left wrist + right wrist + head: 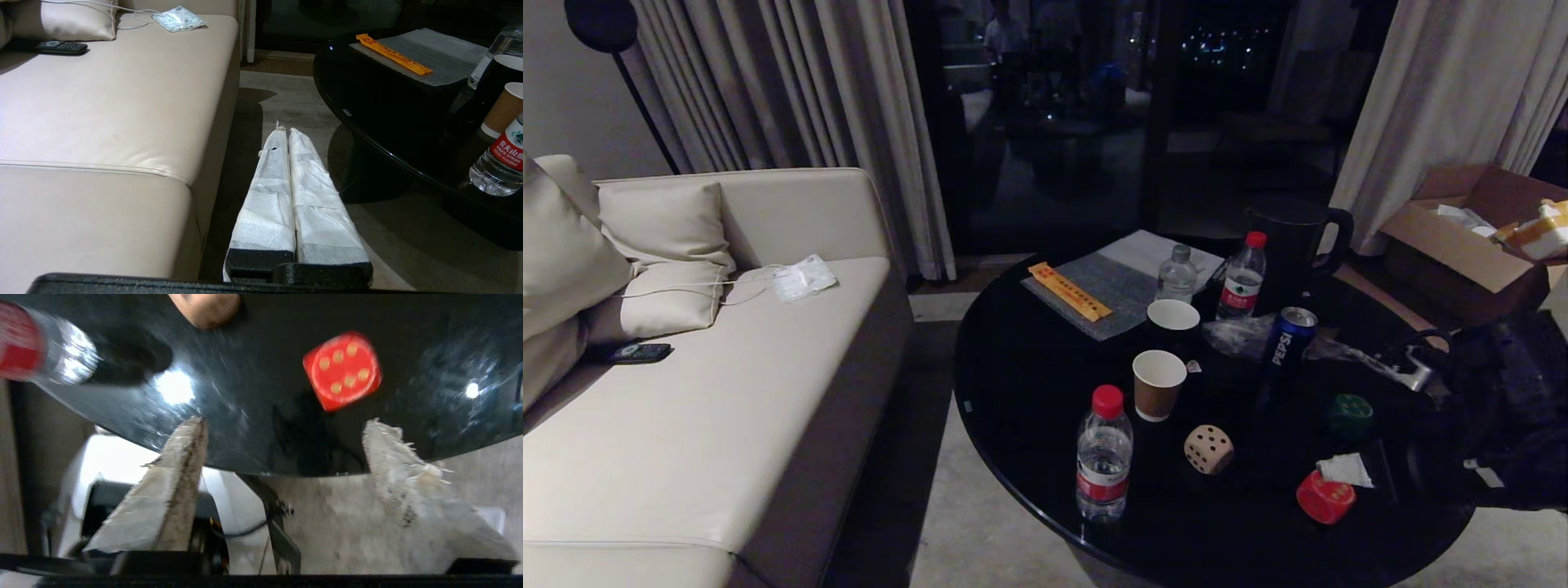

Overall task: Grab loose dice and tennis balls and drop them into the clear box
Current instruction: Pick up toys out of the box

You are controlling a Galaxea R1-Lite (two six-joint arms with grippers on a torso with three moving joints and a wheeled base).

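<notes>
Right gripper [286,424] sits just off the near rim of the round black table [1029,384], fingers spread wide with nothing between them. In the right wrist view we see the red die [342,369] lying on the glossy top just past the fingertips, closer to one finger than the other, not touching either. In the head view the red die [1325,496] sits near the table's front right edge, just beside the right gripper's white-wrapped fingertip [1344,469]. The beige die [1209,448] is further in, near a water bottle [1103,457]; the dark green die [1350,414] sits behind the red one, hard to read against the dark top. We spot no yellow die, no tennis balls and no clear box in any view.

Left gripper [284,132] is parked high between the sofa [102,122] and the table, wrapped fingers pressed together, holding nothing.

We judge the step in hand is a reach for the red die. To do it well we would centre the die between the fingers first, come in over the rim rather than clip it, and square the pads to two flat faces, not corners. The top looks slick, so close gently or the die may skid.
</notes>
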